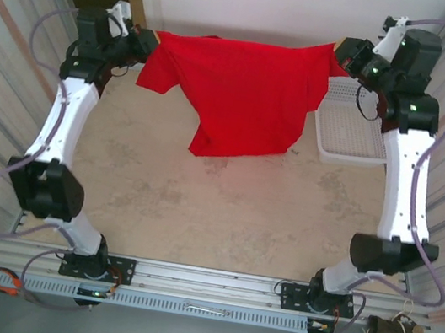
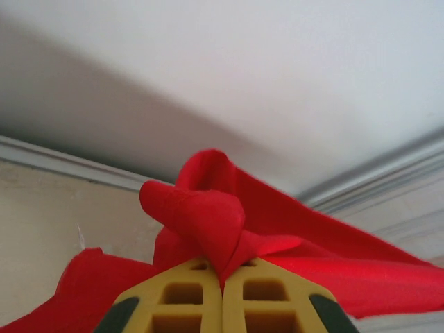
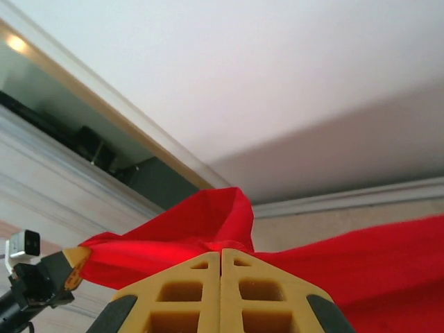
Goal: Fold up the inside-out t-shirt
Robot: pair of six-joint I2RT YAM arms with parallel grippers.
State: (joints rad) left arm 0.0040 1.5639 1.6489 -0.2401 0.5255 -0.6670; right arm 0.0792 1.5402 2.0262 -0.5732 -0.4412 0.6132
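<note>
I am holding the inside-out t-shirt (image 1: 247, 94) stretched in the air between my two arms, over the far half of the beige table (image 1: 197, 214). My left gripper (image 1: 145, 41) is at the far left, its yellow fingers pressed together on a bunched fold of the bright red cloth. In my left wrist view that cloth rises from the seam between the two fingers in a small twisted peak. My right gripper (image 1: 345, 57) is at the far right, likewise pinched tight on an edge of the shirt. In my right wrist view, red fabric puffs up just above the closed fingertips and spreads away to both sides. From above, the shirt's top edge runs almost straight from one gripper to the other. A short sleeve droops just beside my left gripper, and the body hangs down in a slanted sheet whose lowest corner sits near the middle of the table. I cannot tell whether that corner touches the surface. A white mesh basket (image 1: 352, 135) rests on the table below my right gripper, just beside the shirt's right edge. Orange-handled pliers (image 1: 5, 282) lie on the near rail by my left base.
</note>
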